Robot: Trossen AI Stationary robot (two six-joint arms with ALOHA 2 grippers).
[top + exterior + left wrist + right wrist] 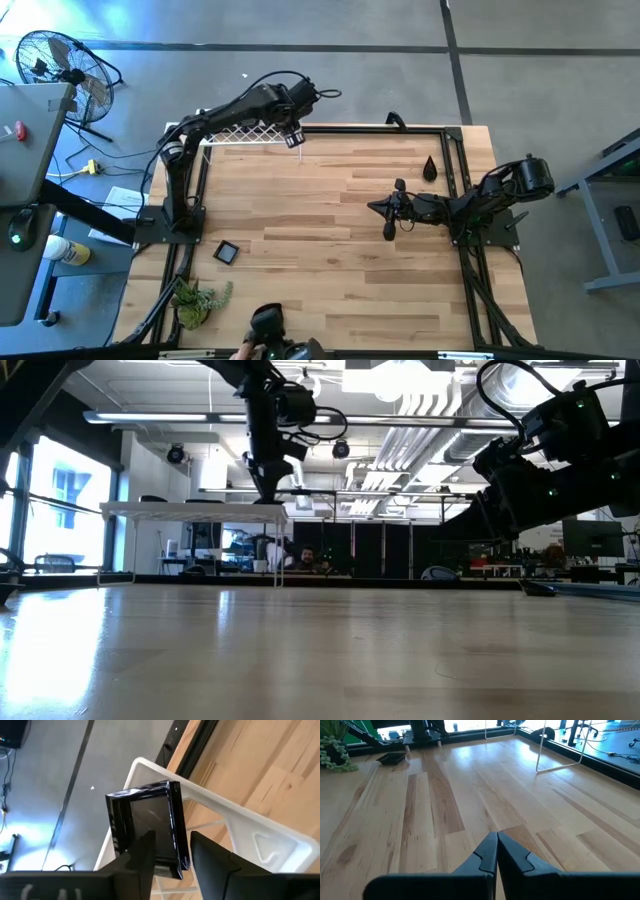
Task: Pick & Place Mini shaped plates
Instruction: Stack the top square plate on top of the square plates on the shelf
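Left hand [170, 852] is closing around one edge of a glossy black square mini plate [147, 827] over the corner of the white lattice wire rack [260, 837]. We are fearing that it is slipping off outside the wooden desk [330, 230]. Right hand [496, 851] is waiting closed.

This is a robotics lab in a large open industrial hall. A pale butcher-block wooden tabletop [330, 240] edged by a black metal frame [455, 170] carries two dark jointed robot arms bolted at opposite sides of it. Around the tabletop lies a bare grey concrete floor [300, 30] with taped lines, where a black wire-caged floor fan [60, 65] stands beyond the tabletop's far left corner amid loose cables. Beyond the tabletop's far edge, the low view shows an exposed ceiling with white ducts and strip lights [420, 390], tall windows [60, 500], and rows of workstations with monitors [590, 540].
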